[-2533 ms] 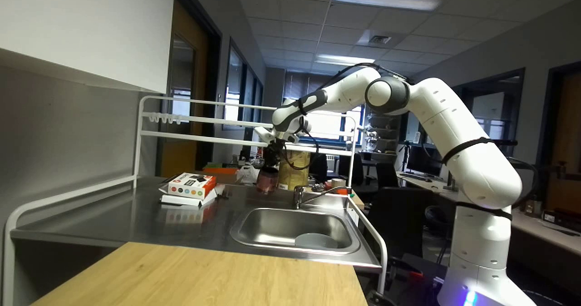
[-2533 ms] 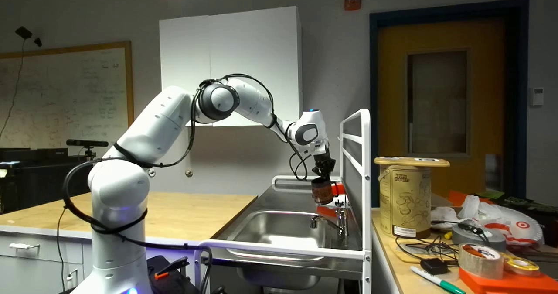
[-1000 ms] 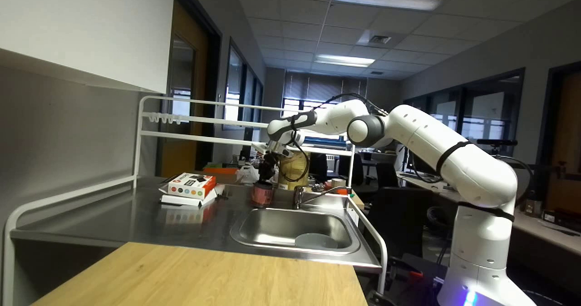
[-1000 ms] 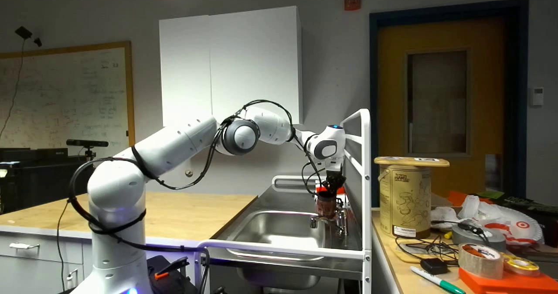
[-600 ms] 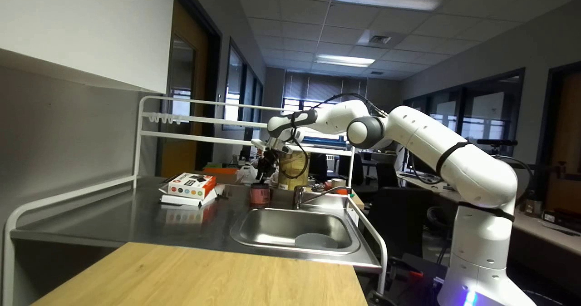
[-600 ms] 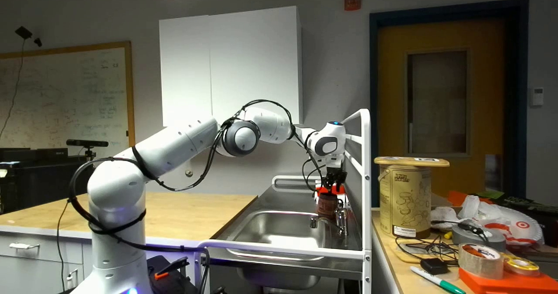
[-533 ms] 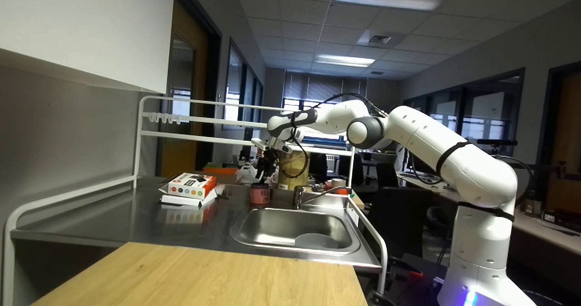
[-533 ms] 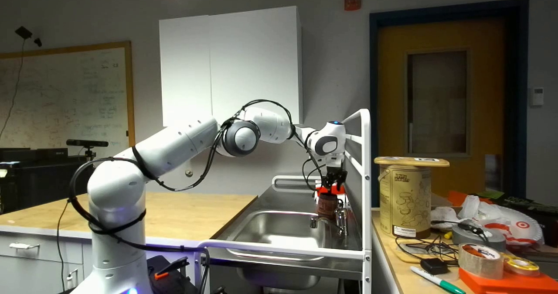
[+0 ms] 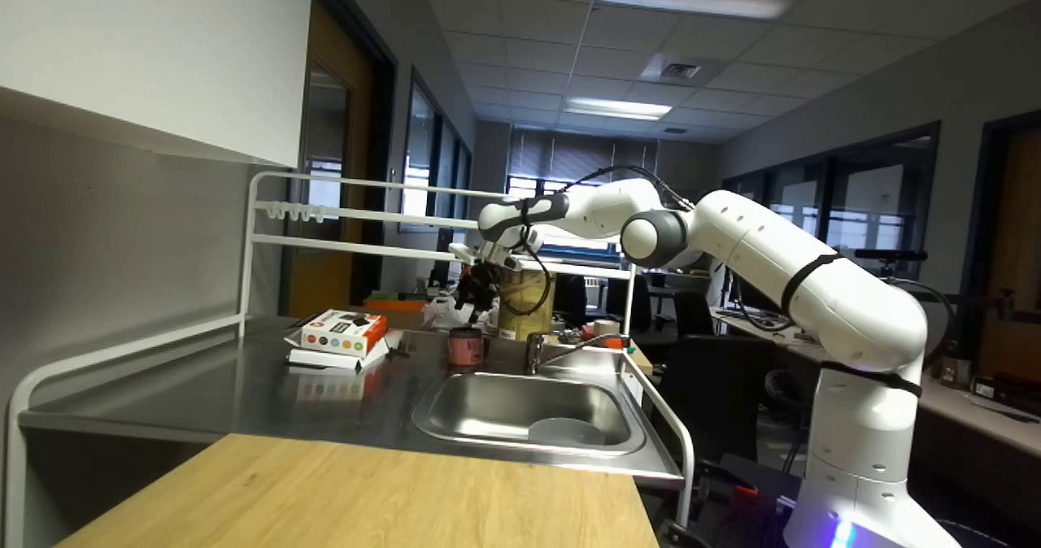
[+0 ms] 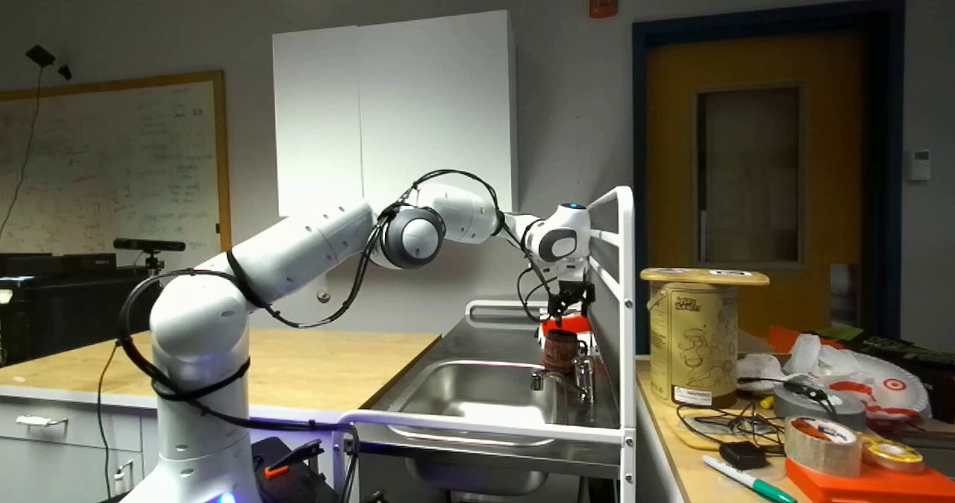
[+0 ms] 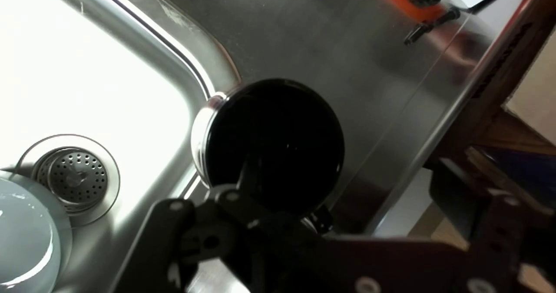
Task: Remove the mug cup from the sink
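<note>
Reddish cylindrical mug (image 9: 465, 351) upright beside the rectangular stainless-steel sink (image 9: 496, 402), black two-fingered hand (image 10: 571, 312) spread above

The mug stands on the dull grey steel bench (image 9: 211, 385) in both exterior views, outside the sink and just beside its rim, with its open end up. The wrist view looks down into its black interior at the centre of the frame, where the mug hides a corner of the sink's edge.

The hand hangs over the mug, its fingertips (image 10: 556, 311) just above the mug's dark rim. Its two fingers are wide apart: in the wrist view a finger overlaps the mug's mouth from the lower centre, while its partner lies at the lower right.

The white jointed robot arm (image 10: 291, 245) spans from the lower left to just right of centre in an exterior view. In the sink, at the lower left of the wrist view, a round pale grey-blue dish (image 11: 26, 236) overlaps the edge of the perforated metal drain (image 11: 78, 178). A curved chrome tap (image 10: 586, 380) stands near the mug. A white-and-orange printed cardboard box (image 9: 341, 332) lies on the bench, left of centre in an exterior view. A white tubular metal rack (image 9: 366, 215) rises behind the bench.
</note>
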Robot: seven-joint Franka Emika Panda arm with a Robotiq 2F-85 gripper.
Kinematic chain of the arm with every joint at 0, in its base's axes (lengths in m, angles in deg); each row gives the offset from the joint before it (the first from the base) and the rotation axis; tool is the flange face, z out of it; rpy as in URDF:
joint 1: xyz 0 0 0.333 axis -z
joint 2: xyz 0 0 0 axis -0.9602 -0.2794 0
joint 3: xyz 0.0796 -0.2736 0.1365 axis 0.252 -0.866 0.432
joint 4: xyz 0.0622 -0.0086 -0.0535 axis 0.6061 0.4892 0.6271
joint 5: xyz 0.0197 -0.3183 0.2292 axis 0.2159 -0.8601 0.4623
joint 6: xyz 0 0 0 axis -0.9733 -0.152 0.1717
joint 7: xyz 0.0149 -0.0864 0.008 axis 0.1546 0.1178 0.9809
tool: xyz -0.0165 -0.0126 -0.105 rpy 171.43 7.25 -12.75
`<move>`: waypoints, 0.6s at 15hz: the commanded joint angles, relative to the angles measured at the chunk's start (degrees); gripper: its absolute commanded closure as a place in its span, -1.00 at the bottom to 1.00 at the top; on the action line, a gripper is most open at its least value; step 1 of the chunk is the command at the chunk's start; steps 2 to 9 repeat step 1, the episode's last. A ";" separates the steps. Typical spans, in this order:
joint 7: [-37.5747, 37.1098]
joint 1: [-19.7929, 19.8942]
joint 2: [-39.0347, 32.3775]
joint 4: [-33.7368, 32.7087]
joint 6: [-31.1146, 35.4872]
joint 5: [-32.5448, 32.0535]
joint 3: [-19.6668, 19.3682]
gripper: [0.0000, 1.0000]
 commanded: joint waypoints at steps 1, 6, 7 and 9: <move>-0.64 -0.20 -1.25 -3.53 -1.54 -0.19 0.10 -1.00; -0.64 -0.20 -1.25 -3.53 -1.54 -0.19 0.10 -1.00; -0.64 -0.20 -1.25 -3.53 -1.54 -0.19 0.10 -1.00; -0.64 -0.20 -1.25 -3.53 -1.54 -0.19 0.10 -1.00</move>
